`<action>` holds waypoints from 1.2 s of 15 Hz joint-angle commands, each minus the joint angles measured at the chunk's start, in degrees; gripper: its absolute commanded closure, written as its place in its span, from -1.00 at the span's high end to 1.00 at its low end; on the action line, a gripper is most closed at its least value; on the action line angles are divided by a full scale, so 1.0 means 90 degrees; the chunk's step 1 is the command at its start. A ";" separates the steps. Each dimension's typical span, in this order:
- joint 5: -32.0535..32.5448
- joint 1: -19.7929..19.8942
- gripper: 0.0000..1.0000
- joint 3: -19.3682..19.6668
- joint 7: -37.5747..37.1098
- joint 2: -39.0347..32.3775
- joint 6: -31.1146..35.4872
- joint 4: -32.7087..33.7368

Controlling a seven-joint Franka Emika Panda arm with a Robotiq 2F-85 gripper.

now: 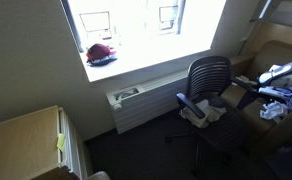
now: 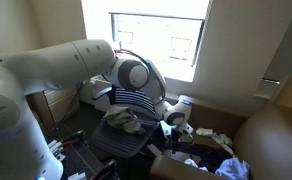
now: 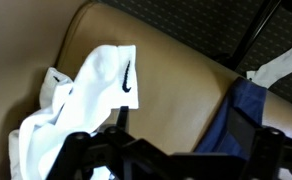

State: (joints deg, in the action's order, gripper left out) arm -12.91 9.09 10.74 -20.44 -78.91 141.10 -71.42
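Arm stretched out, jaws apart
The arm (image 2: 56, 75) bends low; its gripper (image 3: 168, 150) stands wide, apparently holding nothing.

An exterior view is set high and far back, tilted down across the room toward the window (image 1: 126, 20), the office chair (image 1: 206, 88) and the arm (image 1: 283, 70) at its right edge. An exterior view is placed close beside the arm (image 2: 56, 75), which fills its left half, and is faced toward the same window (image 2: 156, 40) and office chair (image 2: 126, 120). The wrist view is pointed steeply down from very near, past the gripper (image 3: 171, 152) at its bottom edge, onto a white sock (image 3: 96, 85) and blue cloth (image 3: 248, 112) on a tan armchair (image 3: 176, 70). Window, office chair and arm are shared by both exterior views.
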 commanded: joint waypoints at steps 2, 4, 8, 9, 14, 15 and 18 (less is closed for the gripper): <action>-0.0235 0.0308 1.00 -0.0650 0.0758 0.0532 -0.0390 -0.0418; -0.0270 0.0258 1.00 -0.0936 0.1071 0.1027 -0.0618 -0.0954; -0.0221 0.0265 1.00 -0.1343 0.1318 0.1494 -0.1700 -0.1294; -0.0214 0.0283 1.00 -0.1311 0.1316 0.1515 -0.1968 -0.1286; -0.0179 0.0144 1.00 -0.1034 0.0984 0.1360 -0.3134 -0.1077; -0.0242 0.0184 1.00 -0.1023 0.0938 0.1373 -0.3214 -0.1013; 0.0044 -0.0095 1.00 -0.0747 0.0935 0.1499 -0.2148 -0.1180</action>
State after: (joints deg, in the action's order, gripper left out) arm -14.08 10.63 1.40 -11.89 -68.39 115.43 -79.58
